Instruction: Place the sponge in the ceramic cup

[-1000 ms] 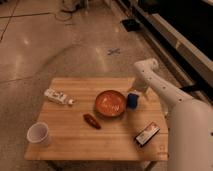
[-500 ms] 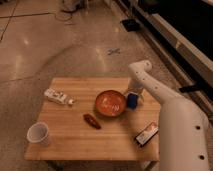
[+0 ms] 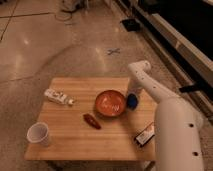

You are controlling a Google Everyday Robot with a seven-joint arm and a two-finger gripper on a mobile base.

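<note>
Just right of the orange bowl (image 3: 110, 103), close against its rim, the sponge (image 3: 132, 102) lies flat on the tabletop (image 3: 90, 144) near the right edge, and it is in the same spot as a second ago. What has changed is the arm (image 3: 172, 125). Its bent upper end has swung a little to the left, further over the tabletop, and most of that shift came in the first half of the second, with hardly any since. The pincer (image 3: 133, 93) now hangs straight down from that bend, directly over the sponge and right at its top. It is partly open and closing, but whether it touches the sponge cannot be told, because it merges with the white arm above and the dark block below. Since the sponge has not lifted or slid, this looks like the arm settling over it for a grasp, not a carry. The ceramic cup (image 3: 39, 134) stands upright at the front left corner, well apart from the sponge, with nothing blue showing in its mouth, so the whole crossing of the tabletop remains. Between the two lie a reddish-brown thing (image 3: 91, 121) in front of the bowl and a white tube (image 3: 58, 96) toward the back left. A black-and-red box (image 3: 145, 135) lies at the right front, beside the arm.
</note>
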